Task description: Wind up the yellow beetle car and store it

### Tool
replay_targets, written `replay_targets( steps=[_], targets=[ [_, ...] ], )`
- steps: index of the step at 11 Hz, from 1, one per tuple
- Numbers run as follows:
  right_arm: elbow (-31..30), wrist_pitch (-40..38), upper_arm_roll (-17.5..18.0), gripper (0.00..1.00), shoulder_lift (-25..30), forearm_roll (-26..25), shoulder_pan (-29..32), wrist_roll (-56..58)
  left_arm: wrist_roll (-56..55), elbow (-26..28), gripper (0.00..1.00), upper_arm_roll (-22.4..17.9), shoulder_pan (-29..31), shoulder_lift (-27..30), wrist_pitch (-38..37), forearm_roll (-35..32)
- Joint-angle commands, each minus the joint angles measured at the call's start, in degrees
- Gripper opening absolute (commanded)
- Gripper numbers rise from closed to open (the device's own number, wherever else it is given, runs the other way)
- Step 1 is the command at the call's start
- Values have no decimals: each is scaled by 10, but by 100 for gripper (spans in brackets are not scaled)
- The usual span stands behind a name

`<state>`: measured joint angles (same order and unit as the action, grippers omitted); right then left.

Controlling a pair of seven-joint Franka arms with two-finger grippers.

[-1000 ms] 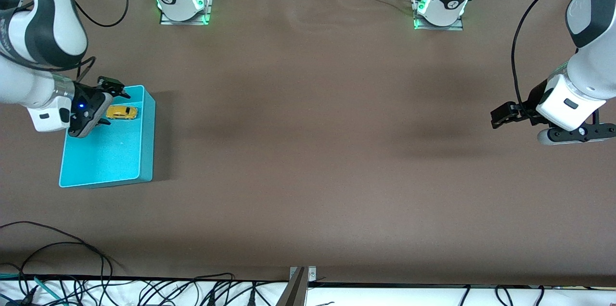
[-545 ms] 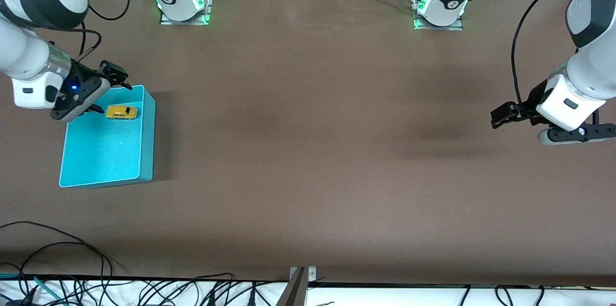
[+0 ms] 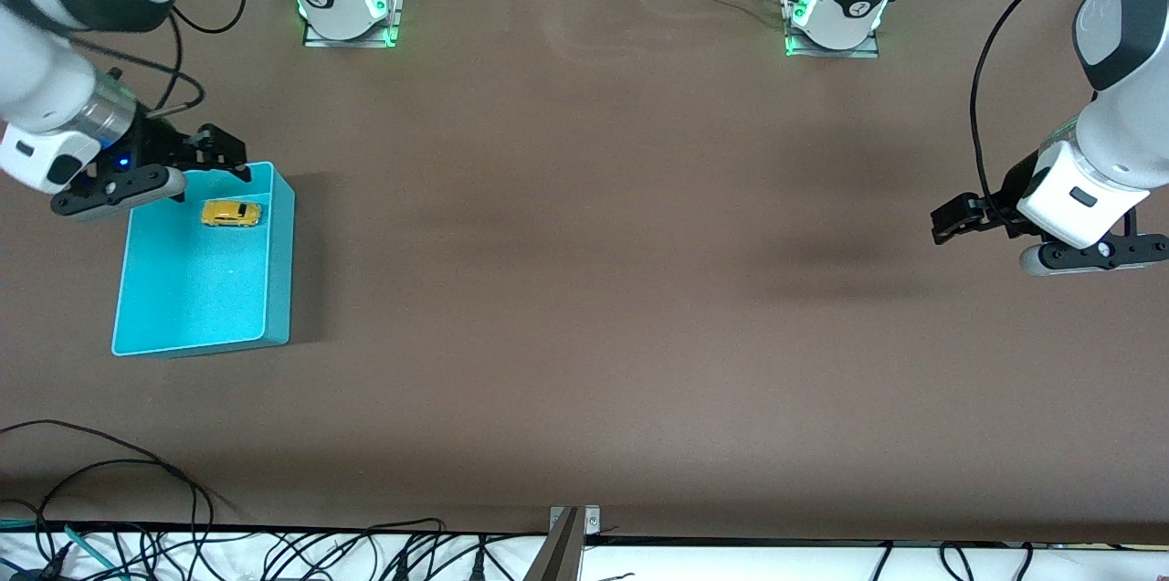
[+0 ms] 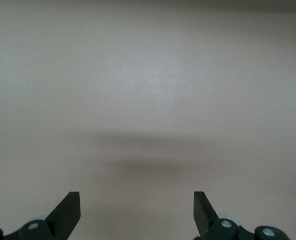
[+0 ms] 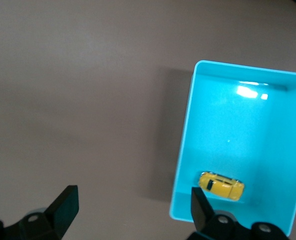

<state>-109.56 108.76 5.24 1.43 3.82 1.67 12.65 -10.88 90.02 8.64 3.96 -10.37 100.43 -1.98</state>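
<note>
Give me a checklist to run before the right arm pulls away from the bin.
1. Car in the bin: ok, on its wheels near the end toward the robots' bases.
2. Right gripper empty: ok, open, over that end's rim, clear of the car.
3. Bin flat on the table: ok.
4. Left gripper out of the way: ok, open, waiting over bare table at the left arm's end.
5. Car wound up: cannot tell.

teal bin [image 3: 279, 261] | on brown table [image 3: 584, 289], right arm's end | cables [image 3: 137, 544] along front edge
</note>
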Motion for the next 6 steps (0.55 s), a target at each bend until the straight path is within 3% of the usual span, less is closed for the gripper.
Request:
replay_targets(
  steps=[1, 6],
  targets=[
    [-9, 2, 44, 100, 41, -31, -4, -137, 13, -12, 100, -1, 0, -3, -10, 10],
    [82, -37, 3, 100, 22, -29, -25, -131, 13, -12, 100, -1, 0, -2, -10, 10]
  ],
)
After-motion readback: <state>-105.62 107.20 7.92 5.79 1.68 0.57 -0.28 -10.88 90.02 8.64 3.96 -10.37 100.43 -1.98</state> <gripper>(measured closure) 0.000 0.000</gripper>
